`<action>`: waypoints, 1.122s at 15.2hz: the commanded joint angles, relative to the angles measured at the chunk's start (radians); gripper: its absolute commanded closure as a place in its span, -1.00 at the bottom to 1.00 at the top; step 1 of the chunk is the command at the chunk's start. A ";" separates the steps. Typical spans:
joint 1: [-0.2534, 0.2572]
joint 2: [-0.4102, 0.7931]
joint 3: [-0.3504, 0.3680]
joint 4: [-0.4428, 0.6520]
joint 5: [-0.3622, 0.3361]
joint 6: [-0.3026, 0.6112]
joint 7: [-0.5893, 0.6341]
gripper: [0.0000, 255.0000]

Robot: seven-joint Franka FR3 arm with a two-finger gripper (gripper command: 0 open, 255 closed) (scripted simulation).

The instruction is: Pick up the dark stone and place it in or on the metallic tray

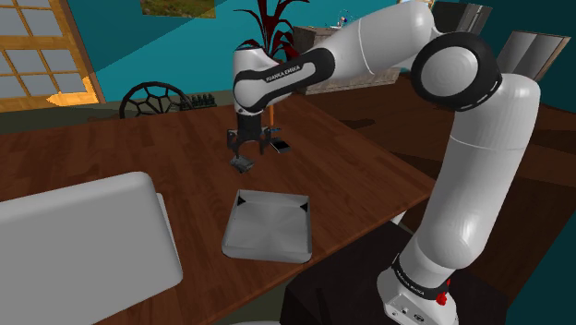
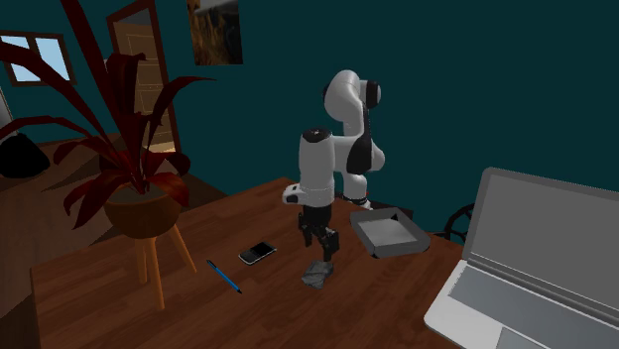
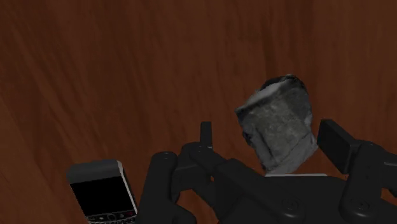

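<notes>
The dark stone [image 3: 280, 127], a mottled grey-black lump, lies on the brown wooden table [image 1: 129, 157]. My gripper [image 3: 270, 132] hangs open just over it. The fingers [image 3: 336, 143] stand wide apart on either side of the stone, which sits closer to one finger. From the shoulder view the gripper [image 1: 249, 150] points straight down at the stone [image 1: 243, 164]. The grey tray [image 1: 268, 226] lies flat a short way nearer the table's front edge. In the second exterior view the stone [image 2: 317, 275] rests under the gripper [image 2: 322, 246], with the tray [image 2: 389, 232] to their right.
A black phone [image 3: 103, 194] lies beside the stone, also seen as phone [image 2: 257, 252]. A blue pen [image 2: 224, 276] lies further along. A grey laptop [image 1: 83, 240] stands open near the tray. A red-leaved plant [image 2: 129, 174] on a stool stands by the table.
</notes>
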 commanded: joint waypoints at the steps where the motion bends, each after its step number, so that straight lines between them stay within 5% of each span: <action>1: -0.019 0.008 0.032 -0.026 0.023 0.068 -0.235 -1.00; 16: -0.014 0.057 0.029 -0.066 0.005 0.156 -0.223 -1.00; 17: -0.014 0.057 0.029 -0.066 0.005 0.156 -0.223 1.00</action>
